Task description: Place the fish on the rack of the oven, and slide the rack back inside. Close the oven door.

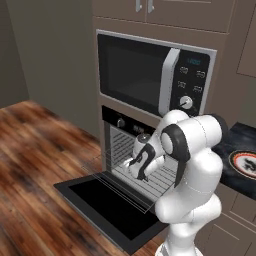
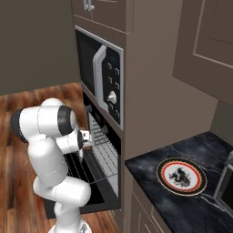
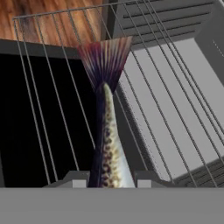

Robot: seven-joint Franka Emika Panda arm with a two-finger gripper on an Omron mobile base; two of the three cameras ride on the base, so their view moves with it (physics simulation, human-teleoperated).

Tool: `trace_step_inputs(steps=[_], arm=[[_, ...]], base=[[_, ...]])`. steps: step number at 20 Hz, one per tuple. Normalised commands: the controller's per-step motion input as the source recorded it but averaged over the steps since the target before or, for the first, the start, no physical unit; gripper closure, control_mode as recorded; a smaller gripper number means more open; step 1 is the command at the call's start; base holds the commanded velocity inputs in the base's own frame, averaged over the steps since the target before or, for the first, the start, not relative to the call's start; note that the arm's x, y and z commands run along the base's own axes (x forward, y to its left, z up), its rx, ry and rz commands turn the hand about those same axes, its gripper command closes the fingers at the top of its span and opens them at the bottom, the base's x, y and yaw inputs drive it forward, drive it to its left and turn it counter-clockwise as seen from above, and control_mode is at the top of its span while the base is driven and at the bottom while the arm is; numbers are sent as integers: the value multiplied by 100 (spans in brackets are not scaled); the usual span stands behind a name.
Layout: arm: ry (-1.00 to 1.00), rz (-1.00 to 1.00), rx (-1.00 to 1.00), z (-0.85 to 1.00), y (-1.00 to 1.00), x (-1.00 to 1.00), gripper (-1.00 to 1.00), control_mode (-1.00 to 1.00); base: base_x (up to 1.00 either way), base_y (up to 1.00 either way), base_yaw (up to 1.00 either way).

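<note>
In the hand view the fish (image 3: 107,144) hangs between my fingertips (image 3: 75,180), its speckled body pointing away and its ragged tail fanned out over the rack. My gripper (image 3: 109,181) is shut on the fish. The rack (image 3: 52,87) is pulled out, and its thin wires run over the oven door (image 3: 35,122) and the front of the ribbed cavity (image 3: 175,100). In the left base view my gripper (image 1: 141,169) hovers above the rack (image 1: 117,186), just in front of the oven (image 1: 120,122). The oven door (image 1: 105,205) lies dropped open and flat.
A silver-and-black microwave (image 1: 150,75) sits directly above the oven. To the right a dark marble counter (image 2: 150,182) carries a round decorated plate (image 2: 181,175). Wooden floor (image 1: 35,150) spreads to the left of the open door.
</note>
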Motion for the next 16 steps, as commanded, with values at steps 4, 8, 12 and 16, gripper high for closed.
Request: trace_step_inputs(steps=[4,8,12,16], arm=[[0,0,0,-27,0,28,100,-100],[0,0,0,-28,0,18,100,-100],[0,0,-2,-29,0,15,100,-100],[0,0,-2,-28,2,8,100,-100]], base=[[0,0,0],[0,0,0],[0,0,0],[0,0,0]])
